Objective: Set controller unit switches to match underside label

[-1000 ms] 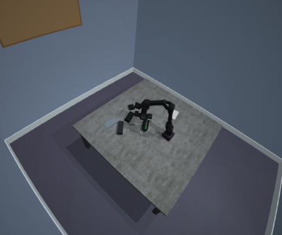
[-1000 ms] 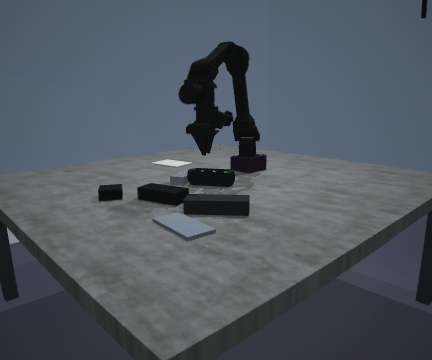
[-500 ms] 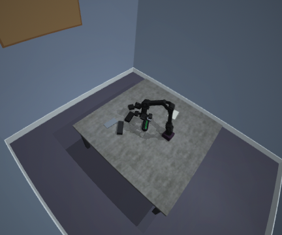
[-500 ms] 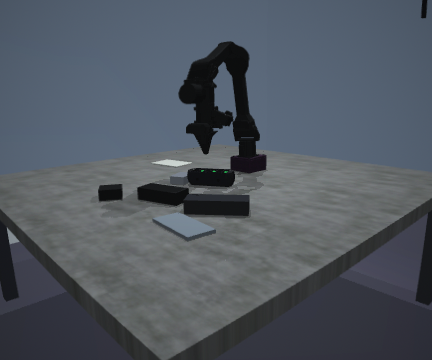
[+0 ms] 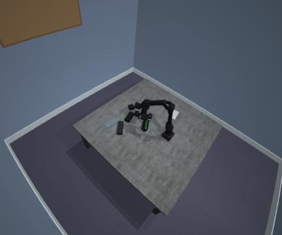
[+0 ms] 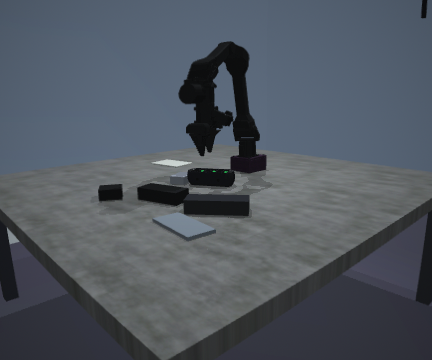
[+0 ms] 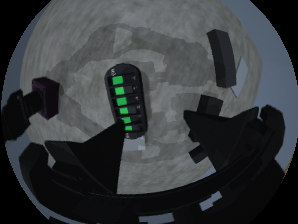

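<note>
The dark grey controller unit [image 5: 144, 129] [image 6: 211, 181] [image 7: 143, 102] sits with its switches facing up. In the wrist view its six rocker switches form a row, each showing a green end on the left and a dark end on the right. Which end of each is pressed down is too small to tell. The label on the underside is hidden. My gripper [image 5: 143, 116] [image 6: 206, 152] [image 7: 154, 118] is open and empty, above the bench near one end of the unit. In the wrist view one finger overlaps the lower-left edge of the unit.
A long dark block [image 5: 120, 127] [image 6: 217, 205] [image 7: 222, 57], a shorter one [image 5: 129, 117] [image 6: 162, 194], a small dark block [image 6: 110, 192] and a pale flat plate [image 5: 111, 123] [image 6: 184, 226] lie on one side. A small pale block [image 6: 178, 179] [image 7: 134, 144] is beside the unit. A white sheet [image 6: 171, 163] lies farther back.
</note>
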Tool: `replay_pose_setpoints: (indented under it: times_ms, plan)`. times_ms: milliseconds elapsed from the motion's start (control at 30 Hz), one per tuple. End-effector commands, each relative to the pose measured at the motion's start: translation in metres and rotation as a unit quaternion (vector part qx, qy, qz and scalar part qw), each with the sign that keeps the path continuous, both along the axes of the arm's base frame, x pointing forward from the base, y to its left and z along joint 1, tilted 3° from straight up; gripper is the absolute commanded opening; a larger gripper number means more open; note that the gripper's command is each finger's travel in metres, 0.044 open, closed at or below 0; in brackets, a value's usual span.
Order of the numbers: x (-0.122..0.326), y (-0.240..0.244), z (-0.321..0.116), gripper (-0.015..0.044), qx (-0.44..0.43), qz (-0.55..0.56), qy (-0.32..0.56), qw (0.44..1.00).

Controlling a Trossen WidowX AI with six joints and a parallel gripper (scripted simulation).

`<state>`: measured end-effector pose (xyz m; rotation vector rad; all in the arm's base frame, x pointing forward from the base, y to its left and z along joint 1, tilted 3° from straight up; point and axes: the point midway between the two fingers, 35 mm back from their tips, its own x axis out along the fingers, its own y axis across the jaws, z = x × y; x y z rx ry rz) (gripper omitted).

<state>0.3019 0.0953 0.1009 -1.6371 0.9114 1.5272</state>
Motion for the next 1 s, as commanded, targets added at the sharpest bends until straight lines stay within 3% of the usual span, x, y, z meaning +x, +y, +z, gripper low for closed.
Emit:
replay_pose_setpoints:
  times_ms: [0, 33, 300, 600, 967]
  plan:
    - [0.0, 0.0, 0.0, 0.044, 0.0, 0.0, 0.0, 1.0]
    - [0.0, 0.0, 0.0, 0.044, 0.0, 0.0, 0.0, 1.0]
    - [-0.005, 0.002, 0.077, 0.023, 0.0, 0.0, 0.0, 1.0]
    - [-0.006, 0.002, 0.08, 0.0, 0.0, 0.0, 0.0, 1.0]
    - [-0.006, 0.002, 0.08, 0.0, 0.0, 0.0, 0.0, 1.0]
